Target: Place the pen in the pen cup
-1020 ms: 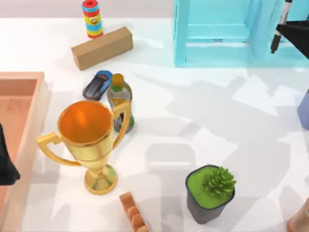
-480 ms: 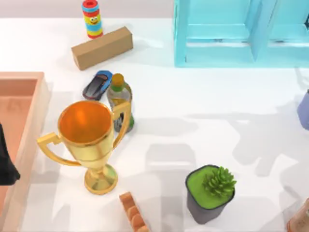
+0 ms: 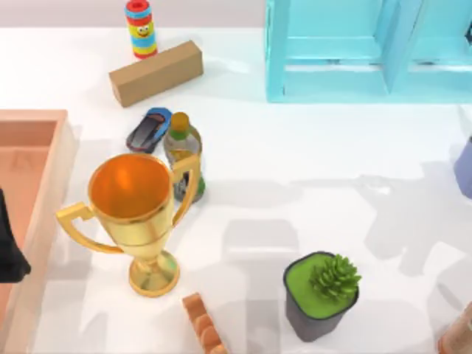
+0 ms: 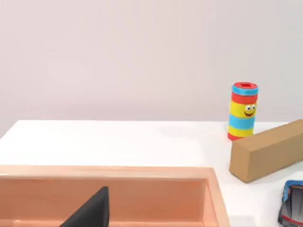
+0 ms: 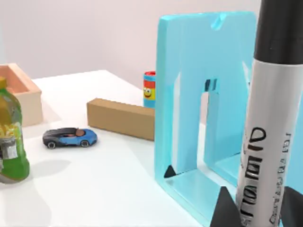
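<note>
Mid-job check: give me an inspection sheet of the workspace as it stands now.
Surface: white table, arm shadows at its right.
Job's things: pen upright, close to the right wrist camera, beside the turquoise rack; pen cup not identified.
Clutter: gold trophy, green bottle, toy car, cardboard box, striped smiley canister, potted succulent, wooden tray.
Grippers: left parked over the tray; right gripper holds the pen.
Cables: nothing seen.
Surroundings: plain wall.

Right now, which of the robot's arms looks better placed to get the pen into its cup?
The right arm. Its wrist view shows the pen upright between its own fingertips, beside the blue rack. The left gripper sits parked over the wooden tray at the table's left edge, holding nothing.
</note>
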You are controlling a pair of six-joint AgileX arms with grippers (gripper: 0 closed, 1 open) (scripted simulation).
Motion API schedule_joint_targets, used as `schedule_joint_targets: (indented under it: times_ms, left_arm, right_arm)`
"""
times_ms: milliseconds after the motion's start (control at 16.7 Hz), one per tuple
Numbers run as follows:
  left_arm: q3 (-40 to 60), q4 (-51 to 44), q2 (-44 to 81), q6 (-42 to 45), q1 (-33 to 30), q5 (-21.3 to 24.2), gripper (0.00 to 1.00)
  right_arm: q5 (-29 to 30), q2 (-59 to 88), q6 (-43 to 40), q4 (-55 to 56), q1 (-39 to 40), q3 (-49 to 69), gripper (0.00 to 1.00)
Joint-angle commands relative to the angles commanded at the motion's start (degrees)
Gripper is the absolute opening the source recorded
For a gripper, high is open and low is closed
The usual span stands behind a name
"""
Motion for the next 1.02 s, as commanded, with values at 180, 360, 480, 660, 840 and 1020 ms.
schedule_joint_targets:
  times_ms: [180, 360, 480, 660, 840, 1020]
  left_arm:
    - [0.00, 0.00, 0.00, 0.00, 0.00, 0.00, 1.00]
    - [0.00, 0.00, 0.00, 0.00, 0.00, 0.00, 1.00]
    - [0.00, 0.00, 0.00, 0.00, 0.00, 0.00, 1.00]
    - [0.00, 0.00, 0.00, 0.00, 0.00, 0.00, 1.00]
    - [0.00, 0.00, 0.00, 0.00, 0.00, 0.00, 1.00]
    - [0.00, 0.00, 0.00, 0.00, 0.00, 0.00, 1.00]
  right_arm:
    - [0.22, -0.34, -1.16, -1.28, 0.12, -0.16, 0.00]
    - [0.44, -0.69, -2.66, -2.87, 0.25, -0.32, 0.00]
    - [0.54, -0.87, -3.60, -3.96, 0.40, -0.47, 0.00]
    - [0.64, -1.06, -4.83, -5.25, 0.49, -0.58, 0.00]
    - [0.64, -1.06, -4.83, -5.25, 0.49, -0.58, 0.00]
    - [0.64, -1.06, -4.83, -5.25, 0.49, -0.58, 0.23]
